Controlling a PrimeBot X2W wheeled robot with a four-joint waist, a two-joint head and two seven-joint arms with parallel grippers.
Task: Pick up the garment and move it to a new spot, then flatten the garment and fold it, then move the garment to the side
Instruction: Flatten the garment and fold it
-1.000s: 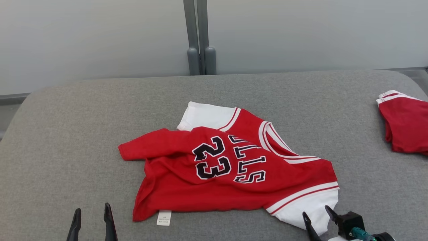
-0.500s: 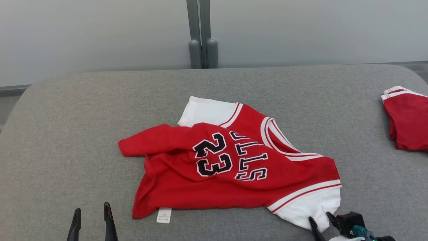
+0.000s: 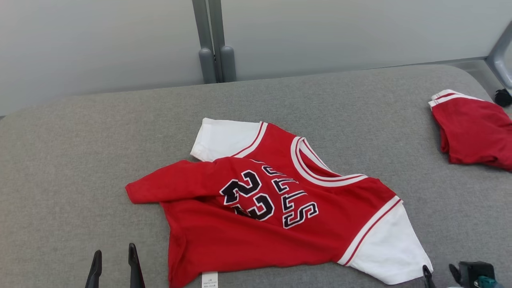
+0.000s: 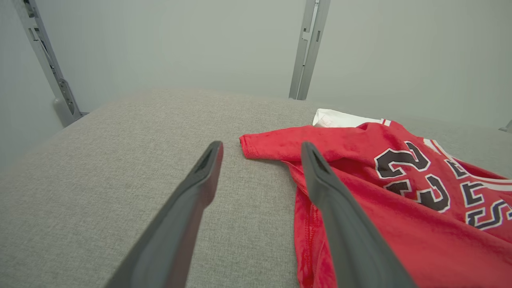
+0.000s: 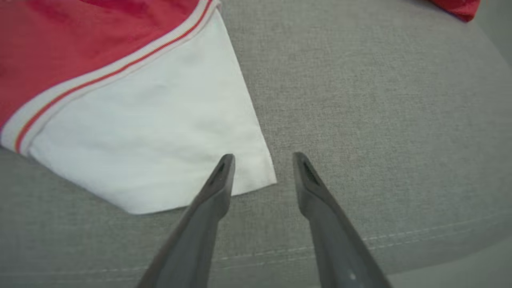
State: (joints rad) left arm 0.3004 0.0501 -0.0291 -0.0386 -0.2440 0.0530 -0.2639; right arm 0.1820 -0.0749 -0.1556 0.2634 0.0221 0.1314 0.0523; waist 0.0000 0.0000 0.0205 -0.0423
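A grey fabric-covered counter (image 3: 80, 160) runs out in front of me to a pale wall with a grey post (image 3: 212, 40). The garment (image 3: 256, 216) lies near the middle of it, a little toward my side. It is a red jersey with a dark "23" and lettering, white sleeves and striped trim. The body is rumpled, and one red corner is flipped across toward my left. A small white label (image 3: 209, 279) pokes out at the near hem. The near white sleeve (image 5: 152, 132) lies flat. The right gripper (image 5: 263, 156) sits low over its corner with the jaws parted and nothing caught between them. The left gripper (image 4: 261, 145) hovers just short of the flipped red corner, its jaws spread wide and empty. I judge this to be the flattening step, with the sleeve corner just pulled out and let go. The next move calls for lifting the open right gripper clear of the sleeve corner. Then the left side has to take the folded corner to draw the jersey taut. A second red garment (image 3: 472, 132) lies well apart at the far right.
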